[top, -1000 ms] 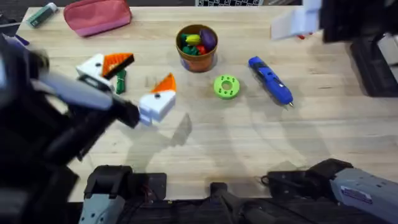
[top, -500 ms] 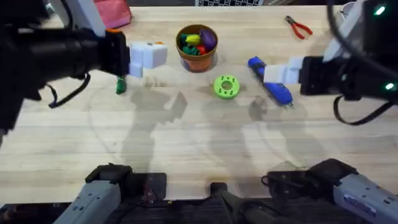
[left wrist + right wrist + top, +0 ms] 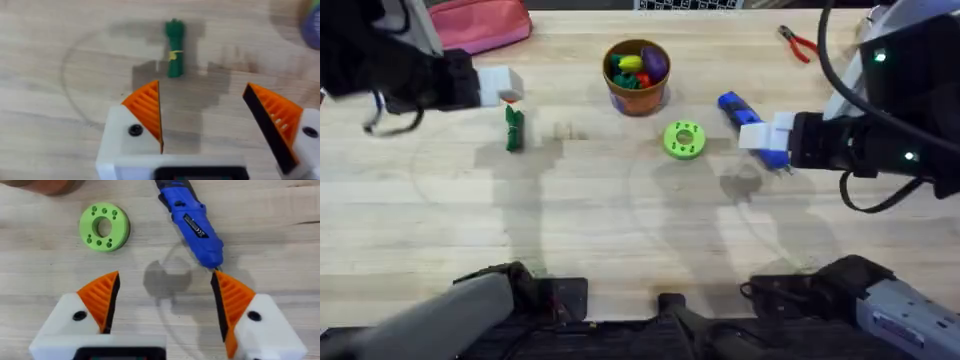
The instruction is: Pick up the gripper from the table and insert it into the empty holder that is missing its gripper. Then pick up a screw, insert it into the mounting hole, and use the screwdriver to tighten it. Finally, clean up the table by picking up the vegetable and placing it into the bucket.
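A pale wooden table (image 3: 640, 230) lies under me, its grain running side to side, with my two arm bases dark along the near edge. My left gripper (image 3: 205, 117) hangs above the boards with its white finger blocks spread wide and nothing between the orange ribbed pads (image 3: 146, 106); from overhead it sits at the far left of the table (image 3: 500, 85). Just ahead of it on the wood lies the vegetable (image 3: 174, 48), a slim dark-green piece with a small yellow band round its middle, clear of both pads; overhead it lies just beside that gripper, toward the near side (image 3: 513, 128). My right gripper (image 3: 165, 302) is likewise released, pads apart and holding nothing, over bare wood at the right of the table (image 3: 765, 135). The screwdriver (image 3: 192, 222), blue with a dark label, lies flat on the table, its thin tip pointing toward my right pad and ending just beside it. Near my left pad in that wrist view sits a bright-green disc (image 3: 104, 227) with a central hole and small holes round it. Overhead, the disc (image 3: 684, 139) lies between the screwdriver (image 3: 752, 127) and the bucket (image 3: 636, 76), which stands upright farther back, filled with colourful toy produce. A pink pouch (image 3: 480, 22) rests at the far left edge and red-handled pliers (image 3: 800, 43) at the far right.
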Controlling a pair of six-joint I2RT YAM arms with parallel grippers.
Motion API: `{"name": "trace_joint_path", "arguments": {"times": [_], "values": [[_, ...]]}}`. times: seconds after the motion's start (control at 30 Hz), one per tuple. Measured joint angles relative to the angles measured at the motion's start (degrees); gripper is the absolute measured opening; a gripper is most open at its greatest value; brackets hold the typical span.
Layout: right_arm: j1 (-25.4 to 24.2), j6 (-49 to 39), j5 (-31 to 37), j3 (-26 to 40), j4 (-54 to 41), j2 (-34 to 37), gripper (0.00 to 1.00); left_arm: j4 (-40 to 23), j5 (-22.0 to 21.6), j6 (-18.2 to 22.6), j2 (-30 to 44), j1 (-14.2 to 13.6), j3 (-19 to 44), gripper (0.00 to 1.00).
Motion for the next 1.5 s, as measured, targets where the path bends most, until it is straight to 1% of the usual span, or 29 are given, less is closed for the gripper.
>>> {"name": "trace_joint_path", "arguments": {"times": [0.07,0.23,0.33,0.47,0.57,0.77,0.9,1.07,1.1,1.13,1.2,1.23,1.27,1.3,1.37,1.4,1.43,1.5], "values": [[0.00,0.00,0.00,0.00,0.01,-0.02,0.991,-2.21,-0.37,0.04,5.92,1.09,4.57,0.986],[0.00,0.02,0.10,-0.02,0.03,-0.02,0.992,-5.82,-0.37,0.22,19.52,1.26,15.36,0.986],[0.00,0.00,0.56,0.00,0.03,-0.01,0.991,-5.57,-0.31,0.22,26.03,1.26,18.45,0.986],[0.00,0.02,0.87,0.00,0.03,-0.02,0.990,-6.11,-0.11,0.22,32.18,1.26,18.70,0.985],[0.00,0.00,0.87,-0.02,0.03,-0.02,0.991,-6.05,-0.11,0.22,35.20,1.26,18.70,0.985],[0.00,0.02,0.87,0.00,-0.01,-0.02,0.992,-6.33,-0.11,0.77,37.47,1.26,18.70,0.985],[0.00,0.02,0.87,-0.02,-0.08,0.00,0.991,-8.19,-0.11,1.16,39.54,1.26,18.70,0.985],[0.00,0.02,0.87,-0.02,-0.19,-0.01,0.993,-7.44,-0.43,1.27,42.88,1.26,18.70,0.991],[0.00,0.02,0.87,-0.02,-0.19,0.00,0.992,-7.39,-0.96,1.30,42.94,1.26,18.70,0.970],[0.00,0.00,0.87,-0.02,-0.19,0.00,0.992,-7.34,-0.94,1.29,42.87,1.28,18.70,0.933],[0.00,0.00,0.87,-0.01,-0.19,-0.02,0.992,-7.34,-1.25,1.29,42.90,1.36,18.70,0.825],[0.00,0.02,0.87,-0.02,-0.21,0.00,0.991,-7.29,-1.21,1.35,42.90,1.43,18.70,0.727],[0.00,0.01,0.87,-0.02,-0.21,-0.01,0.991,-7.31,-1.23,1.29,42.90,1.41,18.70,0.596],[0.00,0.02,0.87,-0.02,-0.21,-0.01,0.991,-7.28,-1.13,1.34,42.89,1.41,18.70,0.414],[0.00,0.00,0.87,-0.02,-0.21,-0.02,0.989,-7.14,-1.40,1.33,42.87,1.41,18.71,0.117],[0.00,0.00,0.88,-0.02,-0.21,0.00,0.990,-7.06,-1.37,1.61,42.84,1.41,18.74,0.039],[0.00,0.02,0.90,-0.02,-0.21,0.00,0.991,-7.03,-1.27,1.53,42.85,1.41,18.72,0.019],[0.00,0.01,0.89,-0.02,-0.21,-0.01,0.991,-7.09,-1.25,1.53,42.90,1.41,18.75,0.020]]}}
